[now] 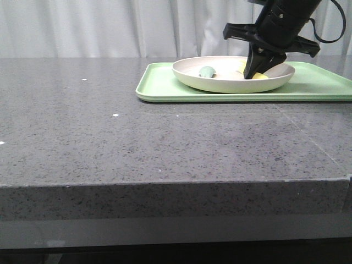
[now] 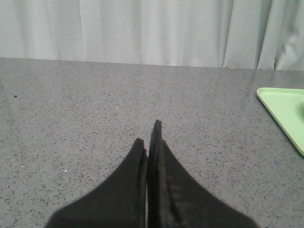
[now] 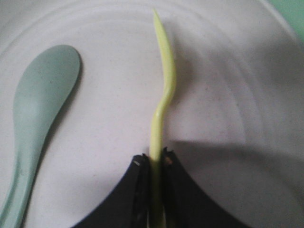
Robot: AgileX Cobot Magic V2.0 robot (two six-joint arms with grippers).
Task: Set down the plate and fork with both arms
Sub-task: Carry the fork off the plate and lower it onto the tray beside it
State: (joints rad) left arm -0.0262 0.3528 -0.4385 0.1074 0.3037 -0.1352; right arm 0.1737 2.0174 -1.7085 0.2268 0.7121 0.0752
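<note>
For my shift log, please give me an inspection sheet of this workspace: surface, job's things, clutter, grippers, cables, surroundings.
Surface: grey speckled stone table, a few small white specks.
Job's things: cream plate rests on the green tray; yellow fork is over the plate, held edge-on by its handle.
Clutter: green spoon lies in the plate beside the fork.
Grippers: right gripper has its jaws closed on the fork; left gripper has its jaws closed, empty, over bare table.
Cables: one black cable behind the right arm.
Surroundings: pale curtain behind the table.
</note>
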